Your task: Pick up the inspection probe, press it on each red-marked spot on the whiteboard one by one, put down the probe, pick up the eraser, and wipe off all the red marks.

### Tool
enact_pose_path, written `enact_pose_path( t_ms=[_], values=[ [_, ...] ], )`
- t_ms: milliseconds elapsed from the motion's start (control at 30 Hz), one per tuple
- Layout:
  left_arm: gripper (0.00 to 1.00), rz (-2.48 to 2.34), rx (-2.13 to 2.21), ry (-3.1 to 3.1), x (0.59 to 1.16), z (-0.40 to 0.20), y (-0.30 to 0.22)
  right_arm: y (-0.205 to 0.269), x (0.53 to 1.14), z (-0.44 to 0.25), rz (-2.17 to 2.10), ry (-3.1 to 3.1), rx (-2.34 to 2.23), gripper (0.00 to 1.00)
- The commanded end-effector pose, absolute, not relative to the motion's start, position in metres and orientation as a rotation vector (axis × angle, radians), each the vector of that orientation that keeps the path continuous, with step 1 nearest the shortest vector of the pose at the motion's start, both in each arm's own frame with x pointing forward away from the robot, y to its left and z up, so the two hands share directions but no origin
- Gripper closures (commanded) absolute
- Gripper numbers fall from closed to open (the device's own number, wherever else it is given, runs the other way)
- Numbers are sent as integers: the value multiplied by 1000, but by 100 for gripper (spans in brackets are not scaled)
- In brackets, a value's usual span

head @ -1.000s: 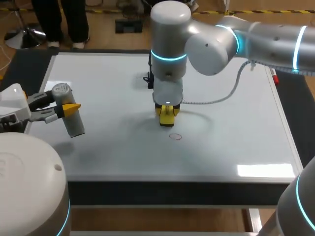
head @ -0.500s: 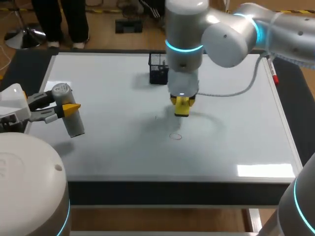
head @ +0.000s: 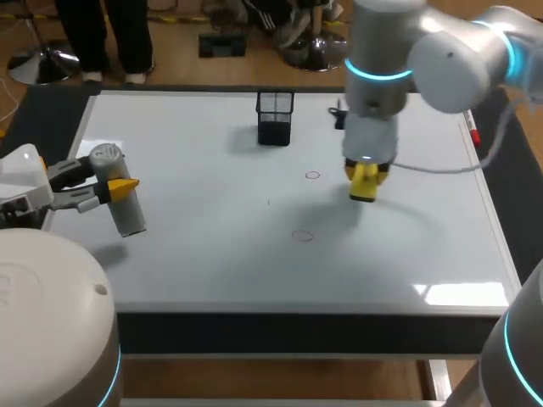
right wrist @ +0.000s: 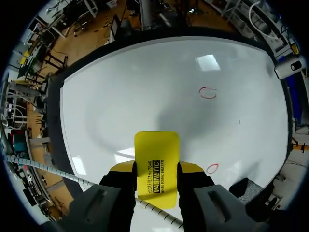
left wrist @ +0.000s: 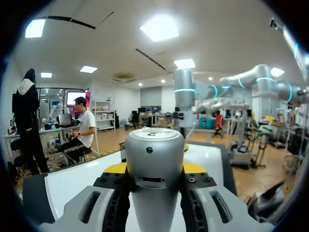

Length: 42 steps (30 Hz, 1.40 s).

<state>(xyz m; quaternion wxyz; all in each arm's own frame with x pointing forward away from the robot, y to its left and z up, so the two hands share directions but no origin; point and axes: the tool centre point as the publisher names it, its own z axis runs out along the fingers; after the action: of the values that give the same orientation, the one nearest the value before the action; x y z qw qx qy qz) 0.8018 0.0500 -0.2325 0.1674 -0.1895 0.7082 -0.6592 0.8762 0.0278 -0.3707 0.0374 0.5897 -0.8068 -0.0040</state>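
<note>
Yellow and flat, the eraser [head: 363, 182] is clamped between the two fingers of the right gripper [head: 364, 175], over the right half of the whiteboard [head: 212, 263]. It looks lifted off the surface, though the head view makes contact hard to judge. Two red marks show as small open rings: one [head: 312, 175] just left of the eraser, the other [head: 302, 236] nearer the front edge. In the right wrist view one ring [right wrist: 208, 93] lies ahead of the eraser [right wrist: 155, 166], and the other [right wrist: 212, 168] lies beside the fingers.

The left gripper [head: 114, 188] hangs at the board's left edge, closed on the grey inspection probe [head: 119, 203], which is tilted and held clear of the board. A black mesh holder [head: 275, 118] stands near the far edge. A red marker [head: 472, 131] lies at the right edge.
</note>
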Motion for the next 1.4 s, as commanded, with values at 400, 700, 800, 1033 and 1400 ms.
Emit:
enact_pose_path(
  t_ms=[400, 700, 800, 1033, 1400],
  values=[
    [100, -1874, -540, 2014, 801, -231, 50, -87, 845, -376, -59, -2568, 1712, 100],
    [100, -1874, -540, 2014, 801, -231, 50, -107, 834, -382, -75, -2566, 1665, 100],
    [100, -1874, -540, 2014, 801, -231, 50, -109, 831, -378, -71, -2604, 1669, 100],
    [100, -1874, -540, 2014, 801, -231, 50, -109, 831, -378, -71, -2604, 1669, 100],
    [100, -1874, -540, 2014, 801, -231, 50, -109, 831, -378, -71, -2604, 1669, 100]
  ],
)
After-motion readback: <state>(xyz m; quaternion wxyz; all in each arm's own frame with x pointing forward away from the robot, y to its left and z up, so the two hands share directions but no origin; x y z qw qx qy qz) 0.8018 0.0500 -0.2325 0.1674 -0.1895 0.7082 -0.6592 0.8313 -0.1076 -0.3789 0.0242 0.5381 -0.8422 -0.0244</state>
